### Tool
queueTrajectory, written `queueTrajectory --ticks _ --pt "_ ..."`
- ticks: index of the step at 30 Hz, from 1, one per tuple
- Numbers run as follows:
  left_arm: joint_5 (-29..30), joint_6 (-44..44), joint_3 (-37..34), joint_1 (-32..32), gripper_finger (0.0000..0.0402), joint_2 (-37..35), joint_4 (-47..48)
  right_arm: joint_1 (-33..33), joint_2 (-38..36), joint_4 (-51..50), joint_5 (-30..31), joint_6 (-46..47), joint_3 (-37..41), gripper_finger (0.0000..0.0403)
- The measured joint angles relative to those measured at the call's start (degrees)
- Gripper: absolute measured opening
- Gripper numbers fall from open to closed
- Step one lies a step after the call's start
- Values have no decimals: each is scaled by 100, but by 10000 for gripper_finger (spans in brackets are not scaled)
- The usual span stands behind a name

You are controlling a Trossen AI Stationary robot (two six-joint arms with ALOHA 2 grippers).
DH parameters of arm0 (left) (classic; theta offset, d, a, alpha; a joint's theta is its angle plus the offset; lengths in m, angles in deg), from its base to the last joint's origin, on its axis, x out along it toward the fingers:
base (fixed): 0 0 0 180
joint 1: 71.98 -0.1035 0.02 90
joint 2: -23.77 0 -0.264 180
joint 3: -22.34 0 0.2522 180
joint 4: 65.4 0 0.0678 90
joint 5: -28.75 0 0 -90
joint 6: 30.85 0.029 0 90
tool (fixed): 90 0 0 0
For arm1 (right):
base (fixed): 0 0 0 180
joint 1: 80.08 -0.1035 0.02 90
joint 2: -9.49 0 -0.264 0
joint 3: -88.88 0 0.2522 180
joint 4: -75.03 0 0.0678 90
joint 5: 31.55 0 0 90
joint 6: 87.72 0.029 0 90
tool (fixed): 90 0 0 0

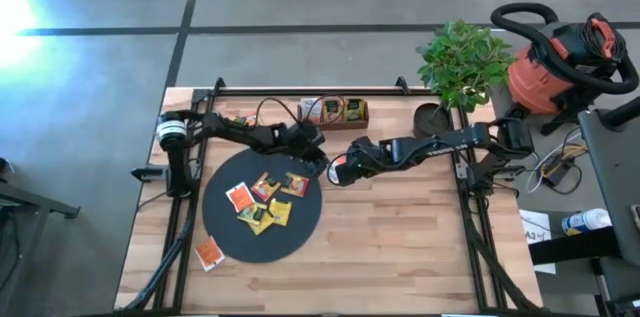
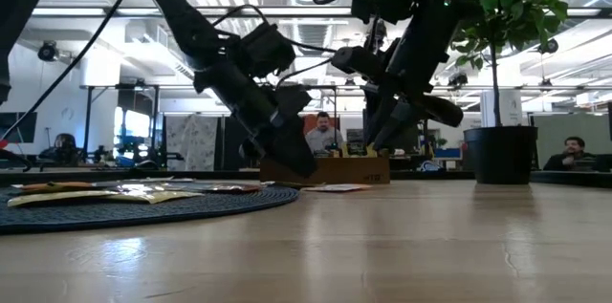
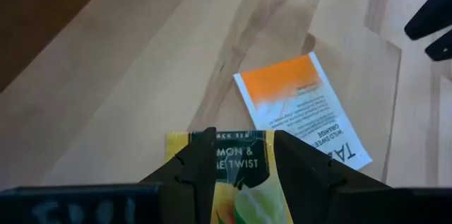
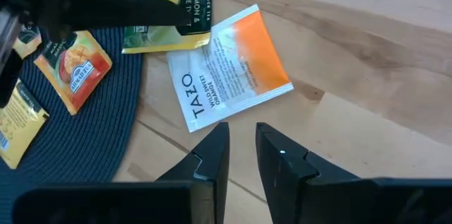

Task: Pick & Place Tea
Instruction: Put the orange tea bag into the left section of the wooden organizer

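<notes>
High view: left gripper [image 1: 318,160] and right gripper [image 1: 333,172] meet near the upper right rim of the black disc [image 1: 225,232]; several tea packets [image 1: 266,204] lie in a cluster on the disc; one orange packet [image 1: 208,252] lies on the table [image 1: 400,247] just off the disc's lower left edge; the wooden tray [image 1: 338,111] stands at the far edge of the table; the packets at the jaws are too small to separate here.

Low view: both arms slant down to the table in front of the tray [image 2: 325,169]; the disc [image 2: 143,209] carries flat packets at the left; the contact at the jaws cannot be judged from this level.

Left wrist view: the left jaws are open at a yellow lemon packet [image 3: 233,174], its label end pointing forward; the white-and-orange packet [image 3: 300,107] lies flat on the table just ahead of and beside it, overlapped at one corner.

Right wrist view: the right jaws stand only narrowly parted and hold nothing; the white-and-orange packet [image 4: 229,75] lies directly ahead of them, flat, its long axis running diagonally with the white end nearer and the orange end away; the lemon packet [image 4: 169,19] at the left gripper [image 4: 123,1] overlaps its far corner; the disc's edge [image 4: 85,146] lies beside it.

Judgement: the right arm looks nearer to the free white-and-orange packet.
</notes>
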State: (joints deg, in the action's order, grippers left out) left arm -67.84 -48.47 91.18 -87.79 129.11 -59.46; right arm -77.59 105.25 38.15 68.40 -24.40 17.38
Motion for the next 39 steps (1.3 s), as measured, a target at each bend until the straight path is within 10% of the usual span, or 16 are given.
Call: queueTrajectory --ticks 10,19,39 --pt "-78 59 -19 -17 135 199 107 110 0 156 -198 -338 14 72" --pt "994 70 -76 -126 135 -22 514 109 4 249 -236 -335 20 71" --pt "522 61 -106 580 135 -288 377 261 838 767 -96 -522 -16 63"
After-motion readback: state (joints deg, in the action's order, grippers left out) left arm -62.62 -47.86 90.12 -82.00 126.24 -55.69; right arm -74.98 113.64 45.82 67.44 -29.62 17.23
